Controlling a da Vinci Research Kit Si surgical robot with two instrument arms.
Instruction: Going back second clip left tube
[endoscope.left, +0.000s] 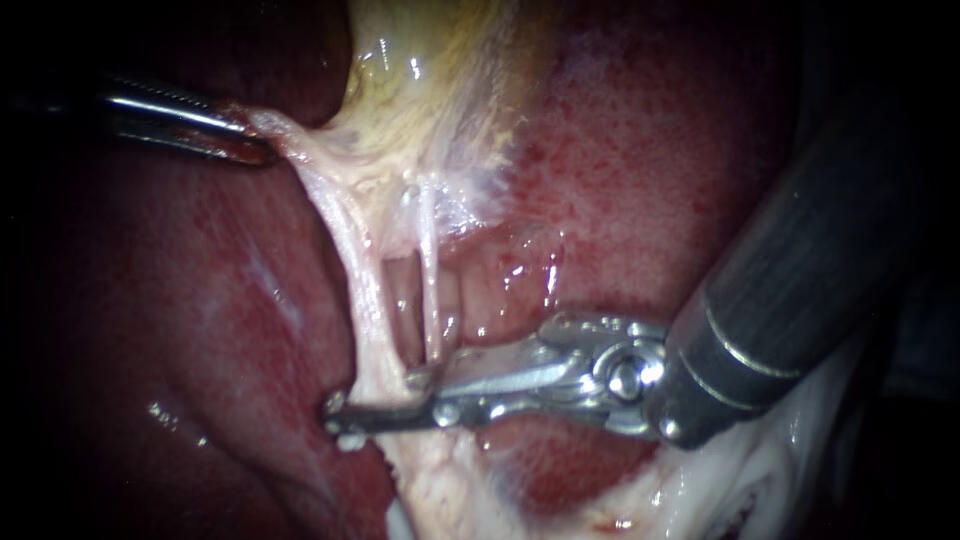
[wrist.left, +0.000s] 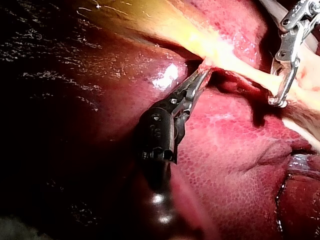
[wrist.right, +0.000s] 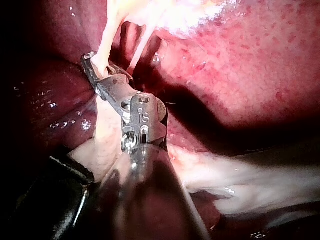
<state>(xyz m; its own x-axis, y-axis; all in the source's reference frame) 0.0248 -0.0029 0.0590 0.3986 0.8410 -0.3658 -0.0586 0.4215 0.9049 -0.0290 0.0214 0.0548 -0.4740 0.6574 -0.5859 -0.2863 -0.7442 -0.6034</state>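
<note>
Two pale tubes run down from the yellowish gallbladder (endoscope.left: 420, 70): the broad left tube (endoscope.left: 360, 300) and the thin right tube (endoscope.left: 430, 290). My right instrument (endoscope.left: 372, 404) reaches in from the right. Its long metal jaws stand open astride the bottom of the left tube, one jaw on each side. The right wrist view shows the same, with the left tube (wrist.right: 102, 50) passing between the jaws of my right instrument (wrist.right: 95, 65). The jaws hide any clip at that spot. My left instrument (endoscope.left: 250, 135) is shut on the pale tissue below the gallbladder and holds it taut to the left.
Dark red liver (endoscope.left: 650, 180) lies behind and on both sides of the tubes. White fatty tissue (endoscope.left: 720, 480) lies under my right instrument's thick shaft. In the left wrist view, my left instrument (wrist.left: 202, 75) holds the tissue while my right instrument (wrist.left: 279, 97) hangs beyond it.
</note>
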